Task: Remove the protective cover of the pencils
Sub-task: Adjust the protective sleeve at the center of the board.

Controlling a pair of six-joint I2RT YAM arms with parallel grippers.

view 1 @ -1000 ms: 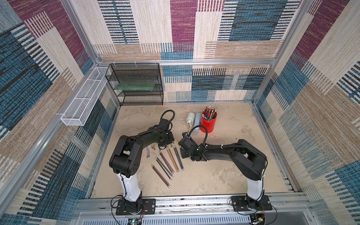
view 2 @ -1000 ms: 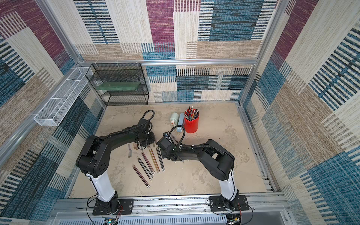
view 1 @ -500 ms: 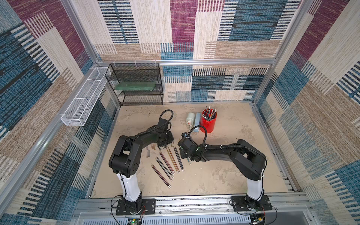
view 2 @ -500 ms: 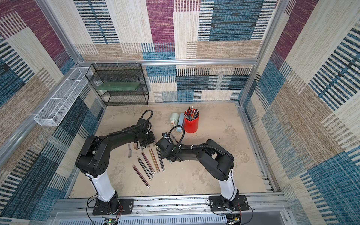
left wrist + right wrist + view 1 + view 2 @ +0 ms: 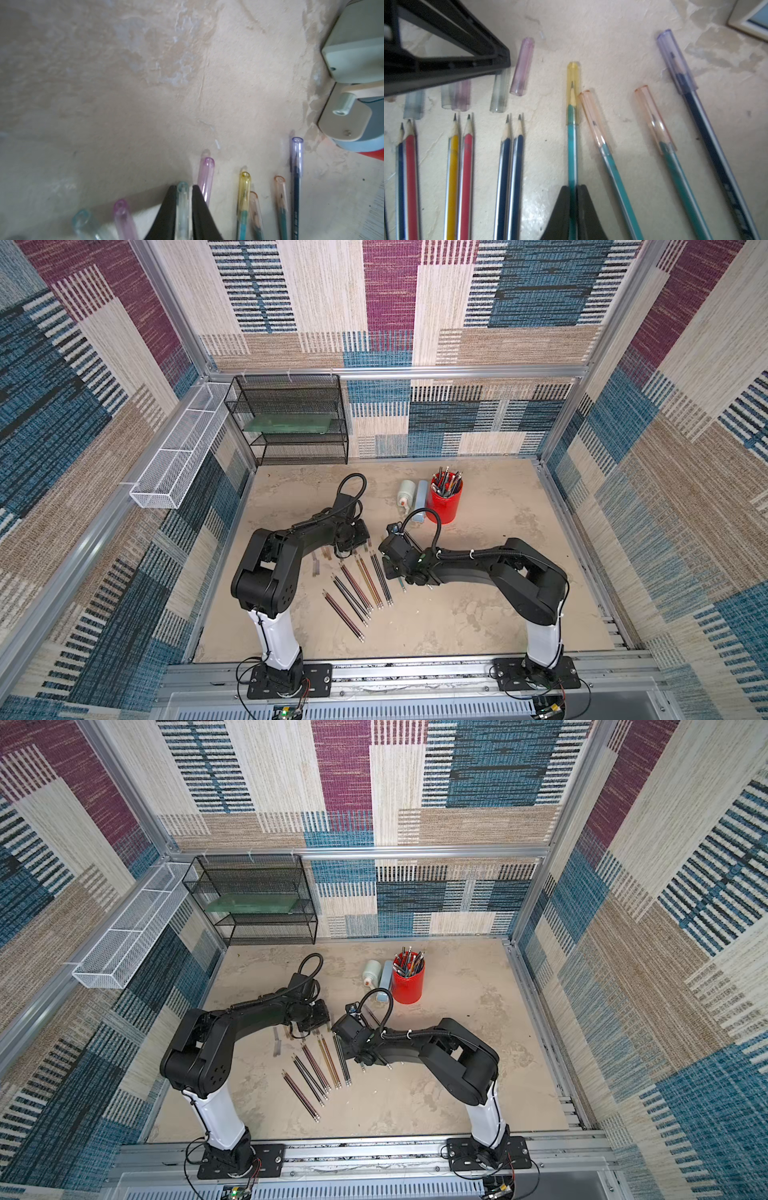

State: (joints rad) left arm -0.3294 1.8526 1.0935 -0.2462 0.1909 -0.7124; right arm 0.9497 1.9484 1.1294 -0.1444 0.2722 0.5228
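1. Note right fingers [image 5: 560, 207] clamped on teal pencil [image 5: 572, 149], yellow cap [image 5: 573, 83] fitted.
2. Note left fingers [image 5: 166, 212] flanking loose clear cap [image 5: 183, 207]; cannot tell whether gripped.
3. Find pencils [image 5: 357, 589] flat on counter [image 5: 457, 614] between both arms.

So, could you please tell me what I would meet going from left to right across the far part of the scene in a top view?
white wire basket → black mesh shelf → pale bottle → grey-blue box → red cup
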